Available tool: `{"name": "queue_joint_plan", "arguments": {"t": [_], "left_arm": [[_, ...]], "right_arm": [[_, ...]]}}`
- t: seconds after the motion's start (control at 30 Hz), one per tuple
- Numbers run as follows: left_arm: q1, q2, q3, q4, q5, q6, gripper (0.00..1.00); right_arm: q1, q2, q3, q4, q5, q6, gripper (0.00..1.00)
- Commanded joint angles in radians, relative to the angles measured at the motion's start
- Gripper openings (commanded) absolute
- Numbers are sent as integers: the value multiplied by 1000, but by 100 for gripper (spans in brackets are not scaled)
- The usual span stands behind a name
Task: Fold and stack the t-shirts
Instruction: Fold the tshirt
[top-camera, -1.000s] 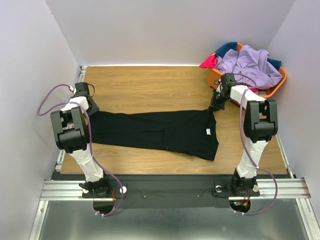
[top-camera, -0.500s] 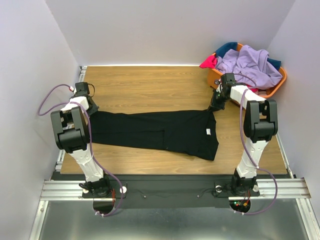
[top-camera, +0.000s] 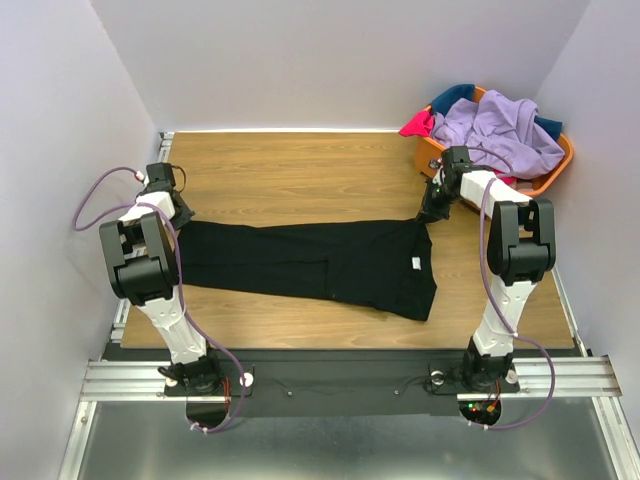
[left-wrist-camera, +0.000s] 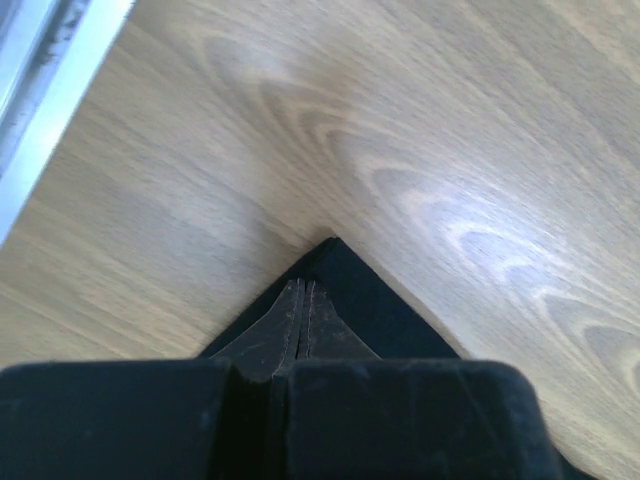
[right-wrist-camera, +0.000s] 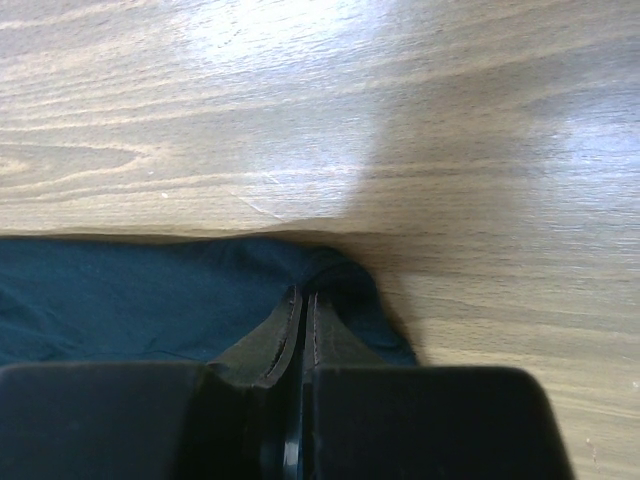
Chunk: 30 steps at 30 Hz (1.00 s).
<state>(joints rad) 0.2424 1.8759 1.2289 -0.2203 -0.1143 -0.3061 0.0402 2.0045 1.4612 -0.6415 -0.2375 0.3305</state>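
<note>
Shirt corners first: what have your fingers got, starting on the left?

My left gripper (left-wrist-camera: 303, 300) has its fingers pressed together on the left-hand corner of the black t-shirt (top-camera: 320, 262). From my wrist I see a dark point of cloth poking out just past my tips onto the wooden table (top-camera: 300, 170).

And the shirt itself?

It lies flat across the middle of the table, drawn out in a long band between my two arms, narrower at the left and deeper toward the right. A layered edge shows right of the middle, and a small white label (top-camera: 413, 263) sits near the right end. It looks plain black, with no print that I can make out.

The right side?

My right gripper (right-wrist-camera: 303, 300) is closed too, pinching the far right corner. The cloth bunches into a little hump around my tips.

Anything further right?

An orange basket (top-camera: 566, 158) stands in the far right corner, near my right arm. It is heaped with a lavender shirt (top-camera: 500, 130), a pink-red shirt (top-camera: 418, 124) and a teal shirt (top-camera: 455, 97).
</note>
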Motion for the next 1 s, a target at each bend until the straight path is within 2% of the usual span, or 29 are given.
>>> {"name": "queue_joint_plan", "arguments": {"t": [0.0,0.33,0.63,0.97], "left_arm": [[37,-69,31,-4,-39,27,0],[60,-121,-3,13,-19,44,0],[81,-185,-29,36,-7,48,0],[97,-159,-37,48,-4,55,0]], "right_arm": [[-36,-15,13,78,93,39,0],[-36,-18,62,80,171,68,0],[-36,-99,42,152,231,128,0],[-36,-110,54,169,283,151,0]]}}
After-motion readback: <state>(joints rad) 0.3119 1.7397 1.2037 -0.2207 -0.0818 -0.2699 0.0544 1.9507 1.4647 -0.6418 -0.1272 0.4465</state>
